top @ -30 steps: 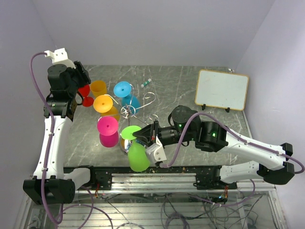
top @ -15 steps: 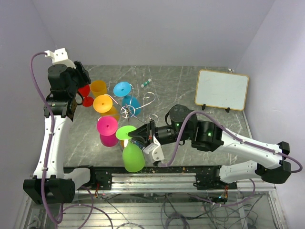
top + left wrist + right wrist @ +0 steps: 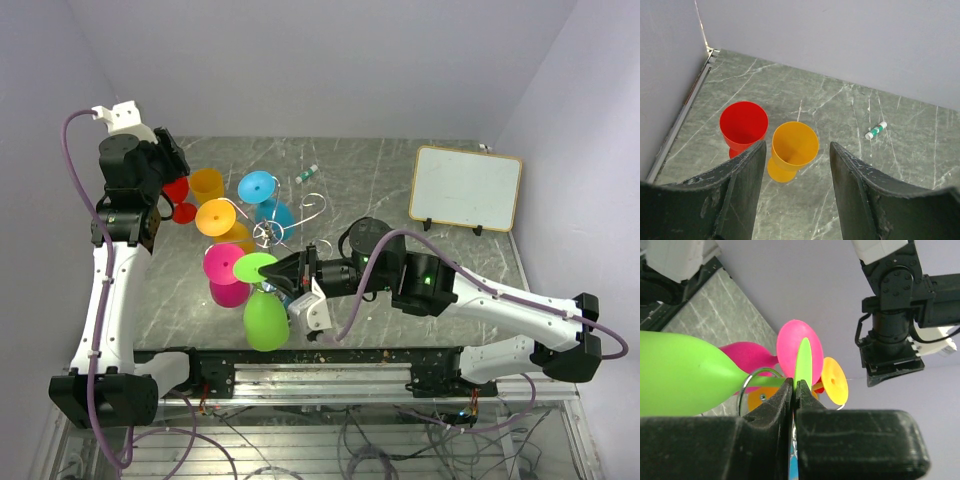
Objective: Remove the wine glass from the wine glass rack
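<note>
Chrome wire of the wine glass rack (image 3: 268,235) stands just beyond the right pincer (image 3: 284,281), on its far side. We find this pincer clenched on the green wine glass (image 3: 265,320), gripping it where stem meets foot. From the right wrist camera, the fingers (image 3: 765,415) press together and the thin green foot rises edge-on from the seam between them. The bowl (image 3: 685,375) stretches away to the pincer's left. A chrome loop (image 3: 746,385) curves about the stem just ahead of the fingertips, so the glass sits at the rack. From above, the bowl hangs on the pincer's near side, toward the arm bases.

Just left of this pincer hangs a pink glass (image 3: 228,275), with an orange glass (image 3: 220,220) and a blue glass (image 3: 262,190) farther beyond it.

We see the left pincer (image 3: 796,147) released, its jaws wide apart and holding nothing, well apart from the rack. Beneath it a red glass (image 3: 743,122) and an amber glass (image 3: 794,145) stand upright side by side on the table (image 3: 840,100). A small tube (image 3: 876,130) lies off to its right.
</note>
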